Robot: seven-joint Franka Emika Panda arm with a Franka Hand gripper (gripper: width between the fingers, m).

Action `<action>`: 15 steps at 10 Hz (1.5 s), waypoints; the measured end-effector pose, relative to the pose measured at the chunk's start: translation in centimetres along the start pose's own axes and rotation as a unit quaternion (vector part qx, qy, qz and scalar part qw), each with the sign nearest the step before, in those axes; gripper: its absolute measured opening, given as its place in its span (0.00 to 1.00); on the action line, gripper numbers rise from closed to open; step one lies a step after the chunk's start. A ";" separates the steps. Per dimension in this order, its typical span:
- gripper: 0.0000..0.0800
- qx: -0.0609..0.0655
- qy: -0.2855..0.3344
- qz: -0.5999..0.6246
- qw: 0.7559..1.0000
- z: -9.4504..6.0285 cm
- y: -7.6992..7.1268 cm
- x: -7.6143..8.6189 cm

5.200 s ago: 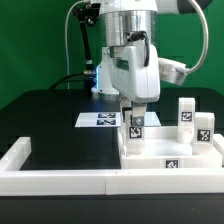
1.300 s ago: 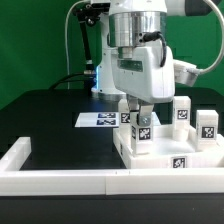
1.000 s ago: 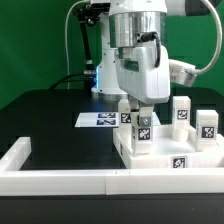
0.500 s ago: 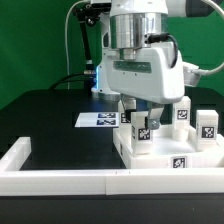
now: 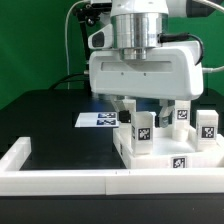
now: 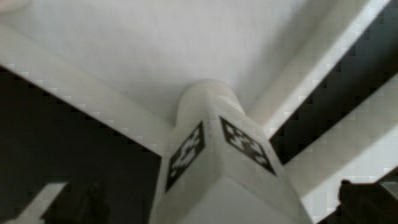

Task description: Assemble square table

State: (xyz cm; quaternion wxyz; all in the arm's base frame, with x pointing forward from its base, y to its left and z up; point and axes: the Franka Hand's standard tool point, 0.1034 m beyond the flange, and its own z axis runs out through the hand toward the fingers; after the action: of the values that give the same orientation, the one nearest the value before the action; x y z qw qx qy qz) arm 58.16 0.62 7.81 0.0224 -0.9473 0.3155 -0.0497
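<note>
- On the white slab (image 5: 160, 158), at 5 o'clock in the exterior view, stands the leg (image 5: 142, 131) I'm working, upright, tag facing the camera.
- My gripper (image 5: 142, 108) hangs straight over that leg, fingers (image 5: 128, 107) coming down on either side of its top; wide wrist body faces the camera broadside.
- Grip state: can't tell. Finger tips look level with the leg's upper part, but contact isn't clear in either view.
- Wrist view: same leg (image 6: 217, 140) seen from above, flat top, tags on two faces, slab surface (image 6: 143, 50) behind it. Two dark fingers show at the frame corners, blurred.
- Slab sits against the long white rim wall (image 5: 70, 180) running along 6 o'clock; a tag shows on the slab's front edge.
- Two more legs upright at 3 o'clock: one (image 5: 183, 112) just beside my gripper, another (image 5: 207, 126) farther toward the exterior view's right.
- A fourth white block (image 5: 126, 115) peeks out behind the held-over leg, partly hidden.
- Marker board (image 5: 98, 119) lies flat on the black table (image 5: 50, 115) at 9 o'clock from the leg, near the slab.
</note>
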 end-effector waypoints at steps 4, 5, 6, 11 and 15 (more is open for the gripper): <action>0.81 0.001 -0.001 -0.104 0.995 0.0 -0.3 -0.2; 0.81 -0.001 0.000 -0.149 0.989 0.0 -0.3 -0.2; 0.81 -0.003 0.000 -0.177 0.984 0.0 -0.2 -0.2; 0.81 -0.015 0.004 -0.308 0.951 0.1 0.0 0.1; 0.36 -0.020 0.004 -0.352 0.936 0.1 0.1 0.2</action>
State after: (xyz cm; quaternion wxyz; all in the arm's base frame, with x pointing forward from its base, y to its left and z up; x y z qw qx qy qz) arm 58.23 0.39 7.75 -0.0171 -0.9978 -0.0372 -0.0519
